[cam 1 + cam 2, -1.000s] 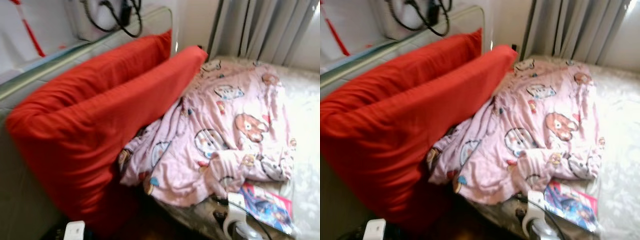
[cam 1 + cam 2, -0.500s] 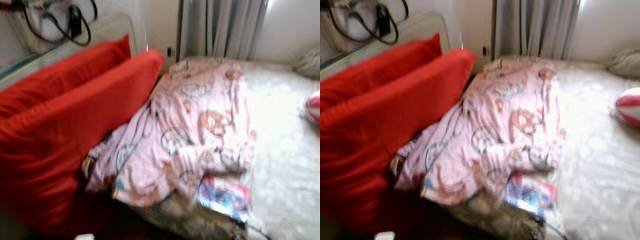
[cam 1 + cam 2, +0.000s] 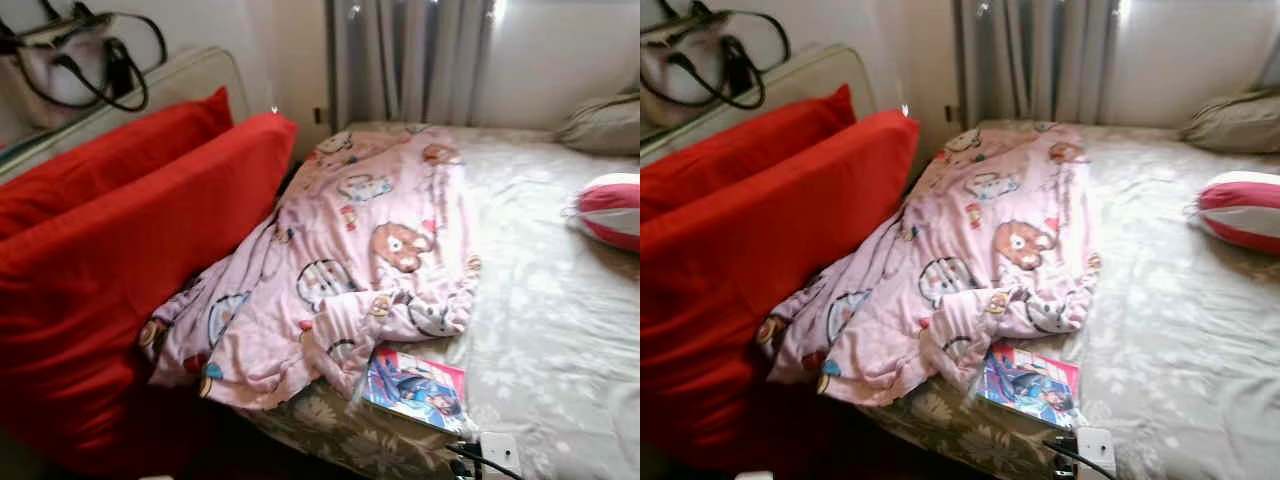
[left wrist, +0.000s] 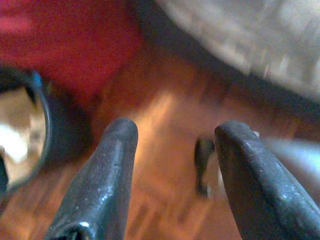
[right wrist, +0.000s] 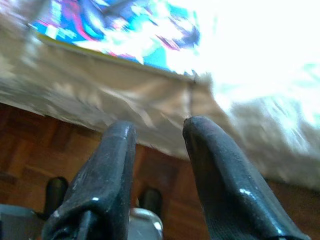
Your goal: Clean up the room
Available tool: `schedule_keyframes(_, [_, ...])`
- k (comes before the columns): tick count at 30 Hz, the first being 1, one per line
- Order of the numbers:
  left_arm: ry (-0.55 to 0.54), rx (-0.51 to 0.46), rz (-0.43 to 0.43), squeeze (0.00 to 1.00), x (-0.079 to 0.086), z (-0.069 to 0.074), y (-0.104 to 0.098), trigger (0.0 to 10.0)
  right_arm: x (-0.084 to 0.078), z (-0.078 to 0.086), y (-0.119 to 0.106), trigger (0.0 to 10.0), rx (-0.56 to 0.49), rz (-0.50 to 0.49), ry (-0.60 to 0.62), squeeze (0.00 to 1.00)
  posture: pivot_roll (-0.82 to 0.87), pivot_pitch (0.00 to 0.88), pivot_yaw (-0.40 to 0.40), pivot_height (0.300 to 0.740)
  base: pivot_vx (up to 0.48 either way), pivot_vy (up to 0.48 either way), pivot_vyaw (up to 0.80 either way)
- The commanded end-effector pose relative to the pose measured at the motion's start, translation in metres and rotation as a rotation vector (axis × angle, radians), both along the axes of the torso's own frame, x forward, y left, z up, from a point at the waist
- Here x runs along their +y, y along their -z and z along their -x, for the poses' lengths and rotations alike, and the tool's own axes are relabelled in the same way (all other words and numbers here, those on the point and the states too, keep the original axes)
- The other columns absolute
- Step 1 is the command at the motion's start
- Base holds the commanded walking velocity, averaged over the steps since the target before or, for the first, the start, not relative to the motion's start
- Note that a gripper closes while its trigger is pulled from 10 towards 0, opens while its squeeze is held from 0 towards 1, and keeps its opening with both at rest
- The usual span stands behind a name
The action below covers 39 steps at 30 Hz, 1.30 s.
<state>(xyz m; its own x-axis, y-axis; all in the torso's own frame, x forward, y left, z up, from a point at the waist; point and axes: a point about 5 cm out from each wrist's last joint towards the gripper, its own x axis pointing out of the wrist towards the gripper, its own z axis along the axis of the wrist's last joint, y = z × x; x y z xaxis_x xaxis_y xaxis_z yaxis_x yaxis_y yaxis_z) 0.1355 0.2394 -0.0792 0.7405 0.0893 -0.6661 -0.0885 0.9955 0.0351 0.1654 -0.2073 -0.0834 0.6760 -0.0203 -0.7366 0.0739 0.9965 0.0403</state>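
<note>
A bed [image 3: 560, 330] with a pale floral cover is faced, and on it a crumpled pink blanket [image 3: 350, 270] with cartoon prints is spread from the headboard side down to the near edge. One folded red mattress is propped against the blanket's left side, and a magazine [image 3: 415, 388] lies just beside the blanket's lower corner, close to the edge of the bed. A striped cushion [image 3: 610, 208] rests well apart on the far right.

The left gripper [image 4: 172, 175] is held low over the wooden floor [image 4: 160, 150], its fingers [image 4: 105, 170] spread moderately and holding nothing. The right gripper [image 5: 157, 170] is held above the mattress edge, fingers [image 5: 112, 165] parted narrowly and empty, with the magazine seen just above them.

The step in hand is judged to be the approach — no item has yet been grasped. The magazine is judged the nearest loose item, and the right gripper the better placed for it.

- The right gripper should be kept above the mattress edge as any reach is made, so that the cover is not snagged
- The magazine should be taken at its free near edge, away from the blanket corner
- The fingers should be opened wider beforehand; a thin flat item is likely to slide unless one finger is worked under it
- The white device [image 3: 497, 450] with its black cable is part of the right gripper — the cable could be caught
</note>
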Motion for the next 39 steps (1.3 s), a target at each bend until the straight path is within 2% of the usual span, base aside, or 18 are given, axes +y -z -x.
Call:
schedule_keyframes(1, [0.062, -0.258, -0.045, 0.00, 0.006, -0.045, -0.034, 10.0, 0.007, 0.001, 0.000, 10.0, -0.039, -0.030, 0.032, 0.00, 0.01, 0.000, 0.070, 0.740, 0.000, 0.000, 0.00])
schedule_keyframes(5, [0.076, -0.354, -0.069, 0.00, 0.014, -0.047, -0.048, 10.0, -0.026, -0.030, -0.040, 10.0, -0.381, 0.025, 0.027, 0.00, 0.00, 0.000, 0.086, 0.740, 0.000, 0.000, 0.00])
schedule_keyframes(7, [0.069, -0.388, -0.074, 0.00, 0.015, -0.042, -0.051, 10.0, -0.031, -0.025, -0.043, 10.0, -0.417, 0.050, 0.079, 0.00, -0.01, 0.000, 0.085, 0.740, 0.000, 0.000, 0.00])
schedule_keyframes(10, [0.063, -0.377, -0.070, 0.00, 0.015, -0.035, -0.048, 10.0, -0.035, -0.017, -0.041, 10.0, -0.414, 0.077, 0.103, 0.00, 0.00, 0.000, 0.078, 0.740, 0.000, 0.000, 0.00])
schedule_keyframes(13, [0.100, -0.357, -0.053, 0.00, 0.005, -0.022, -0.043, 10.0, -0.041, -0.005, -0.039, 10.0, -0.406, 0.077, 0.121, 0.00, 0.01, 0.000, 0.042, 0.740, 0.000, 0.000, 0.00])
schedule_keyframes(17, [0.084, -0.359, -0.037, 0.00, -0.003, -0.015, -0.042, 10.0, -0.052, 0.006, -0.042, 10.0, -0.401, 0.091, 0.131, 0.00, 0.03, 0.000, 0.007, 0.740, 0.000, 0.000, 0.00])
schedule_keyframes(20, [0.067, -0.348, -0.017, 0.00, -0.009, -0.013, -0.039, 10.0, -0.059, 0.007, -0.043, 10.0, -0.390, 0.099, 0.144, 0.00, 0.05, 0.000, -0.008, 0.740, 0.000, 0.000, 0.00])
schedule_keyframes(22, [0.061, -0.286, 0.024, 0.00, -0.014, -0.012, -0.029, 10.0, -0.058, 0.005, -0.037, 10.0, -0.344, 0.091, 0.142, 0.00, 0.05, 0.000, -0.008, 0.740, 0.000, 0.000, 0.00])
schedule_keyframes(24, [0.041, -0.258, 0.024, 0.00, -0.014, -0.011, -0.025, 10.0, -0.056, 0.003, -0.034, 10.0, -0.314, 0.081, 0.140, 0.00, 0.05, 0.000, -0.006, 0.740, 0.000, 0.000, 0.00])
schedule_keyframes(26, [-0.012, -0.193, 0.037, 0.00, -0.012, -0.010, -0.018, 10.0, -0.049, -0.002, -0.027, 10.0, -0.249, 0.052, 0.123, 0.00, 0.05, 0.000, -0.007, 0.740, 0.000, 0.000, 0.00])
schedule_keyframes(28, [-0.018, -0.141, 0.047, 0.00, -0.013, -0.011, -0.012, 10.0, -0.045, -0.004, -0.023, 10.0, -0.202, 0.054, 0.108, 0.00, 0.06, 0.000, -0.019, 0.740, 0.000, 0.000, 0.00])
schedule_keyframes(29, [-0.026, -0.065, 0.054, 0.00, -0.015, -0.010, -0.005, 10.0, -0.037, -0.004, -0.015, 10.0, -0.108, 0.035, 0.107, 0.00, 0.06, 0.000, -0.029, 0.740, 0.000, 0.000, 0.00])
schedule_keyframes(30, [-0.026, -0.065, 0.054, 0.00, -0.015, -0.010, -0.005, 10.0, -0.037, -0.004, -0.015, 10.0, -0.108, 0.035, 0.107, 0.00, 0.06, 0.000, -0.029, 0.740, 0.000, 0.000, 0.00])
schedule_keyframes(31, [-0.023, 0.002, 0.041, 0.00, -0.012, -0.008, 0.000, 10.0, -0.029, -0.003, -0.010, 10.0, -0.049, 0.032, 0.081, 0.00, 0.07, 0.000, -0.037, 0.740, 0.000, 0.000, 0.00])
schedule_keyframes(34, [-0.057, 0.075, 0.013, 0.00, -0.005, -0.005, 0.004, 10.0, -0.017, -0.001, -0.004, 10.0, 0.006, 0.039, 0.008, 0.00, 0.08, 0.000, -0.031, 0.740, 0.000, 0.000, 0.00])
schedule_keyframes(39, [-0.085, 0.044, 0.037, 0.00, -0.003, -0.013, 0.000, 10.0, -0.012, 0.002, -0.001, 10.0, 0.023, 0.005, 0.043, 0.00, 0.07, 0.000, -0.039, 0.740, 0.000, 0.000, 0.00])
